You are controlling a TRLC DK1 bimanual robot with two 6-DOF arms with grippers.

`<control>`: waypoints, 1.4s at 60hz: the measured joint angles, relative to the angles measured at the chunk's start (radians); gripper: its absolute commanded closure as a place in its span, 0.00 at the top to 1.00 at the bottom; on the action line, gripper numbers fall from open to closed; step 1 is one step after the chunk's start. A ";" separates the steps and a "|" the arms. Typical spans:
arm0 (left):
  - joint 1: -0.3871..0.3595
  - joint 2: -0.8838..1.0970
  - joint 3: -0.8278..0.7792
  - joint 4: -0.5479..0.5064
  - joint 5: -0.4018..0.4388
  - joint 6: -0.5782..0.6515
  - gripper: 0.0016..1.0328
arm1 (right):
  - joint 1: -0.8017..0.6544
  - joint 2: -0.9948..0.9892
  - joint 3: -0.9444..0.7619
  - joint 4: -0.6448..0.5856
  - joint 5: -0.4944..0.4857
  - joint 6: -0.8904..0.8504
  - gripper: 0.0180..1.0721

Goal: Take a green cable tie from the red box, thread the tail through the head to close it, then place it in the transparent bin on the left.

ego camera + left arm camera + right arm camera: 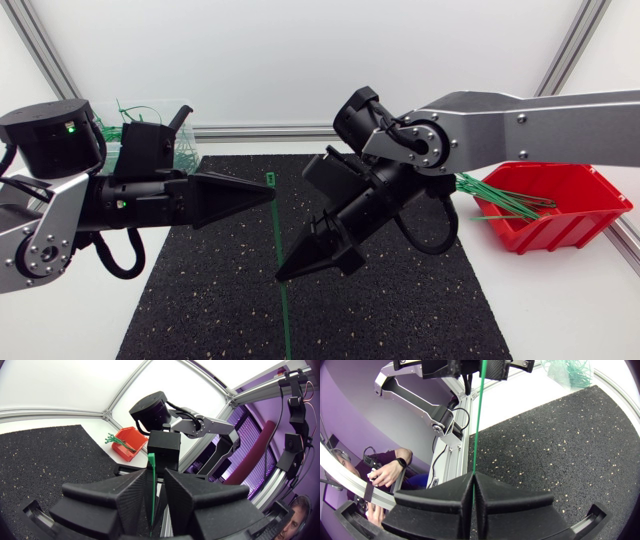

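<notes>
I'm holding the tie [278,235] straight over the mat [400,300], my left gripper [268,192] pinching it near one end, my right gripper [285,272] pinching it further along.

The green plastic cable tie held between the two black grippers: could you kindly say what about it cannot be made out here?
1. Green plastic cable tie, tail end: head view, cut off by the lower edge.
2. Its head, whether the slot is free: head view, too small.
3. Its gripped stretch: right wrist view, hidden inside the shut right gripper.
</notes>
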 measured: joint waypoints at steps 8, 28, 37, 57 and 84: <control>0.000 0.002 0.000 0.000 -0.001 0.000 0.22 | 0.000 0.000 0.000 0.000 0.000 0.000 0.05; 0.000 0.002 0.000 0.000 -0.002 0.000 0.21 | 0.000 0.000 0.000 0.003 0.000 0.000 0.05; 0.000 0.002 0.000 0.000 -0.002 0.000 0.11 | 0.000 0.000 0.000 0.003 0.000 0.000 0.05; 0.000 0.002 0.000 0.000 -0.002 0.000 0.07 | 0.013 0.000 0.000 0.003 0.000 0.000 0.05; 0.000 0.002 0.000 0.000 -0.005 -0.017 0.07 | 0.012 0.000 0.000 0.007 0.000 0.000 0.05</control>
